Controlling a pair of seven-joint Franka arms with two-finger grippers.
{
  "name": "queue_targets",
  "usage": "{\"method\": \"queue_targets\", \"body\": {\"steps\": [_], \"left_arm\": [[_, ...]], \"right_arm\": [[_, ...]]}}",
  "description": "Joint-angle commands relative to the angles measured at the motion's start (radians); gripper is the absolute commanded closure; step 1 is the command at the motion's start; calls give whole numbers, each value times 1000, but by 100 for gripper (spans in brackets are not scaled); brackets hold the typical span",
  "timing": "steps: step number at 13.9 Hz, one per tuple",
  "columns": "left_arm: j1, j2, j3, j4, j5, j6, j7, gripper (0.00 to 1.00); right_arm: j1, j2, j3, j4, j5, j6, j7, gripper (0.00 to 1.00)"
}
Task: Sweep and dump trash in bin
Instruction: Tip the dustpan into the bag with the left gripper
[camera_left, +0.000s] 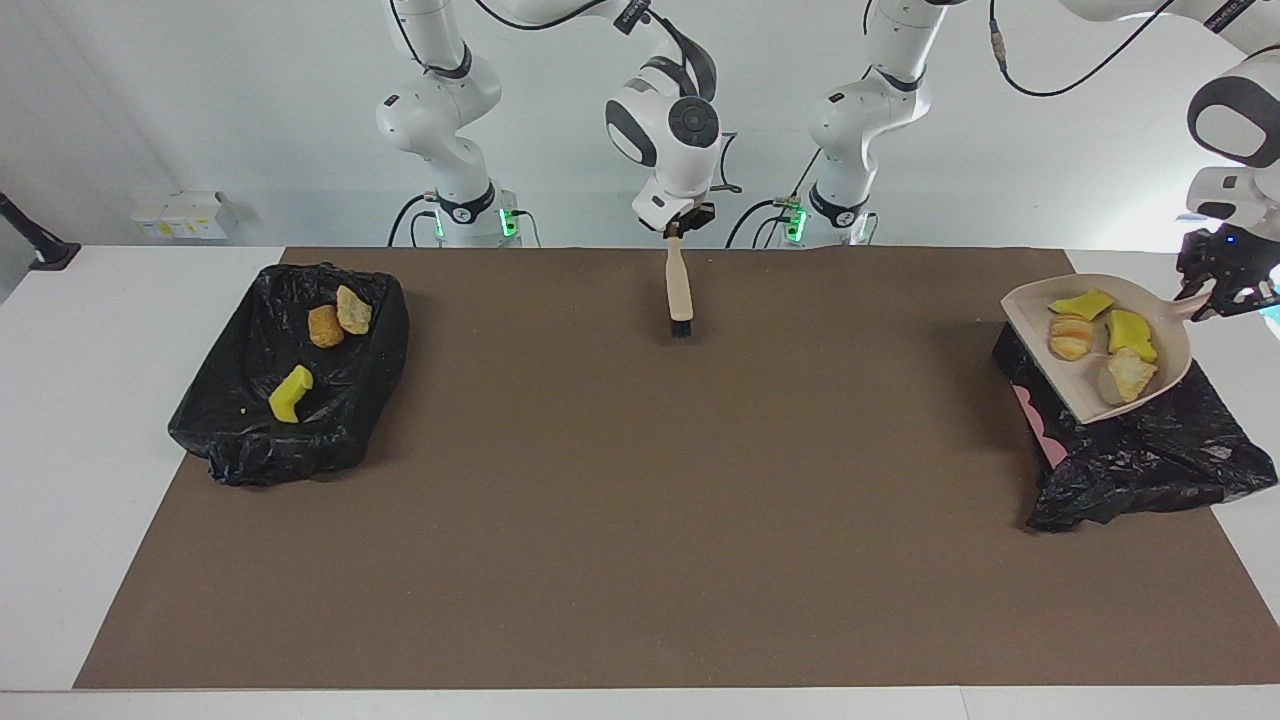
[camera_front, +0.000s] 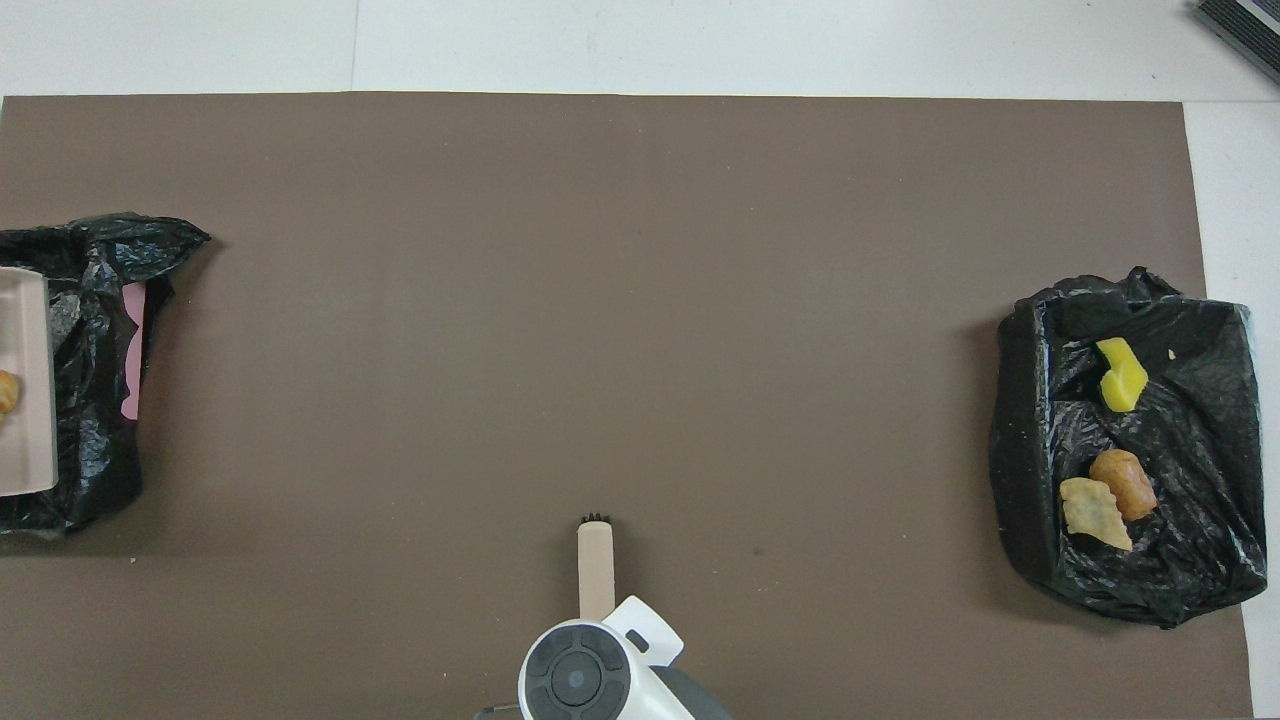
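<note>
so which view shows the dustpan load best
The facing view: the whole dustpan shows over the bin bag, with four scraps in it. The overhead view catches only its edge and one bread chunk.

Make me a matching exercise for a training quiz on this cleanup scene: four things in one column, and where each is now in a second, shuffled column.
Things:
1. dustpan
2. brush
3. yellow sponge piece
4. croissant chunk

Places:
A. lying in the bin at the right arm's end of the table
B. hanging from the right gripper, bristles down
C. held by the left gripper over the bin at the left arm's end
D. lying in the raised dustpan

Pairs: 1-C, 2-B, 3-A, 4-D
</note>
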Motion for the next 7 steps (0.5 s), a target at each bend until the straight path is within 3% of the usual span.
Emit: {"method": "queue_targets", "body": {"steps": [1,7], "left_arm": [[-1,15,-9,2,167,80,-76,100],[-74,-17,-11,-53,551,83,-338,100]], "right_arm": [[3,-14,-4,-36,22,34,-3,100],[2,-17,-4,-45,22,36,-15,100]]}}
